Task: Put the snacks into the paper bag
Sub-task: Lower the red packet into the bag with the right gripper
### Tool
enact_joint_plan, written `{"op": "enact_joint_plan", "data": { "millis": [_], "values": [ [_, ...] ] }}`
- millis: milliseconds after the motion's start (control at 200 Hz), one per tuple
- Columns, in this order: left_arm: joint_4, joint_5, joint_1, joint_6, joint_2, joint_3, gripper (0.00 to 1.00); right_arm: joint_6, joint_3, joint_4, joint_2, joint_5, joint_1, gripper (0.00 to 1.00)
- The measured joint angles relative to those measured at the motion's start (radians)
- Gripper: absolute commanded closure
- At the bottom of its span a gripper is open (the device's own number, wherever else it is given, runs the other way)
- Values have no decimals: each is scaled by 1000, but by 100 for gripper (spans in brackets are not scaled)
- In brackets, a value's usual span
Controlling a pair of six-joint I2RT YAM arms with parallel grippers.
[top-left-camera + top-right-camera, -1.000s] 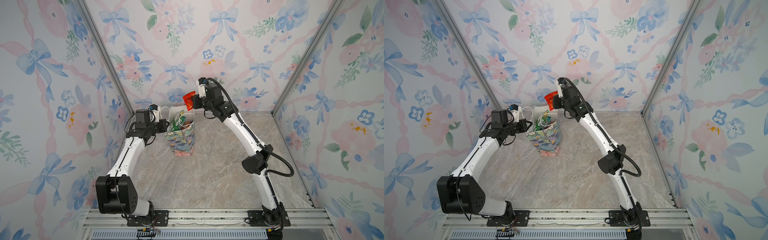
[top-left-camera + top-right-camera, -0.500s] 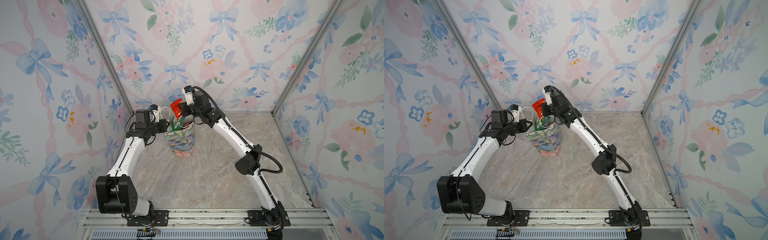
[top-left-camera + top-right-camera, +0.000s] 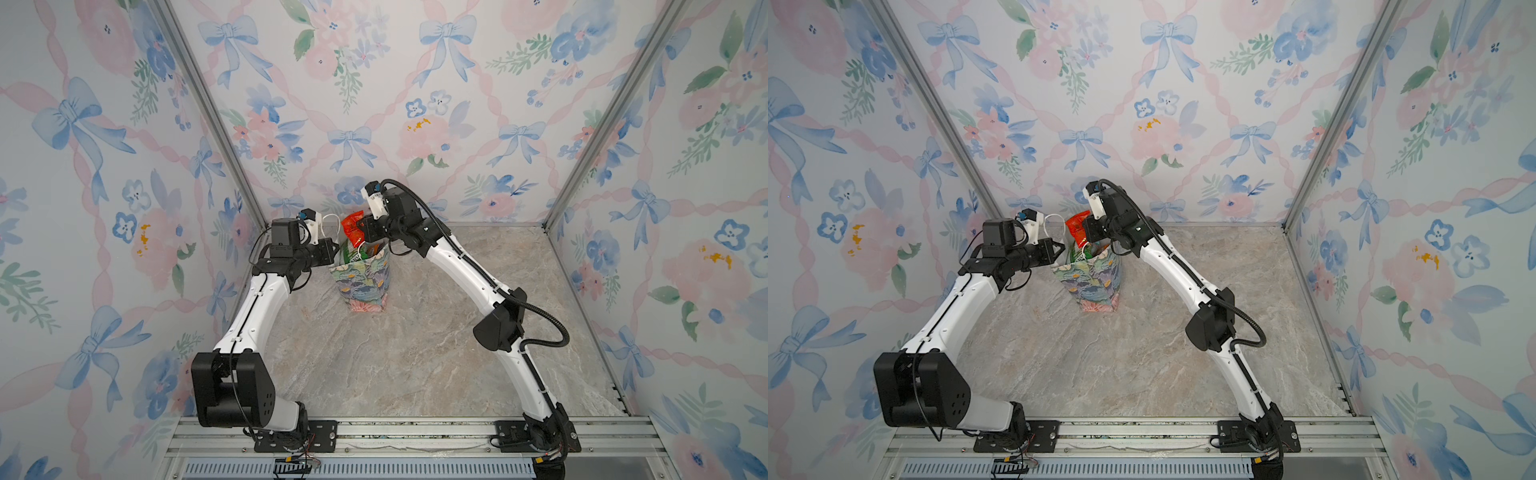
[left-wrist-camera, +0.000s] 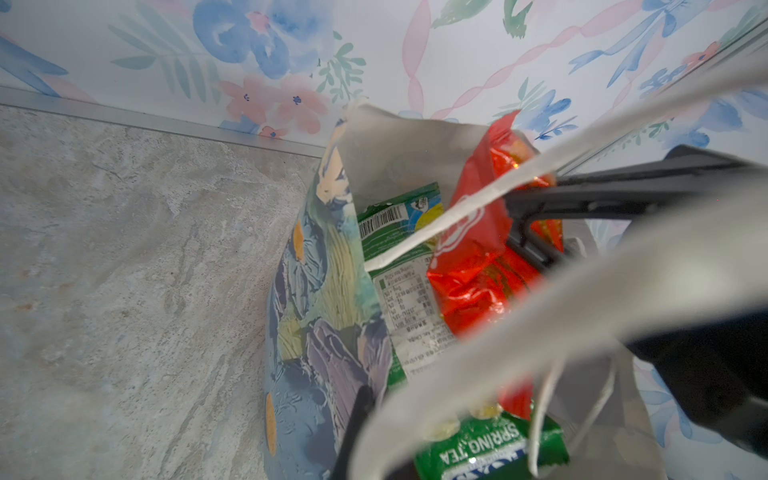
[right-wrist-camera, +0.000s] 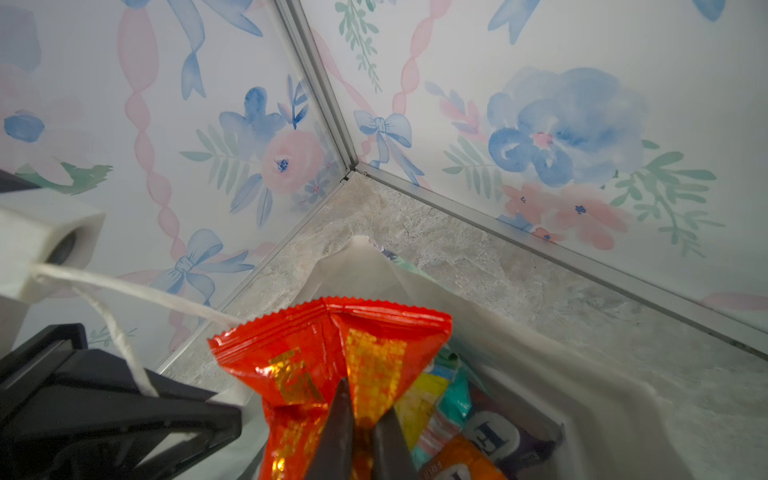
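The right gripper point(image 5: 365, 399) is clamped on the red pouch point(image 5: 332, 345). Its jaws pinch the crinkled film near the middle, and the zigzag sealed edge sticks out beyond them. The pouch hangs partly inside the mouth of the paper bag point(image 3: 365, 282), which stands upright at the far side of the table point(image 3: 415, 353), left of the middle and near the back wall. Beneath it lie other snacks point(image 4: 399, 257) in green, yellow, teal and purple, filling the bag nearly to the rim. The left gripper point(image 3: 1059, 250) has its jaws together on the bag's left rim, holding the mouth open, with a cord handle point(image 5: 124, 286) running to it.

The pouch looks light, soft and slippery, its glossy film buckling under a pinch. A sealed edge or flat corner should give the firmest hold, while the filled middle may slide. The bag is thin paper and will likely tip or crease if pushed.
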Motion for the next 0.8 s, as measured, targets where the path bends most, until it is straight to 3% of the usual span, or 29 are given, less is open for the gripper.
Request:
{"op": "enact_joint_plan", "data": {
  "millis": [275,465,595,695,800],
  "values": [
    [0,0,0,0,0,0,100,-8,-13,-80,-16,26,2,95],
    [0,0,0,0,0,0,100,-15,-13,-127,-16,70,6,87],
    [1,4,0,0,0,0,100,-19,-5,-155,-16,81,7,65],
    [2,8,0,0,0,0,100,-16,14,-169,-16,83,7,36],
    [6,10,0,0,0,0,100,-16,31,-159,-20,84,7,26]
  ]
}}
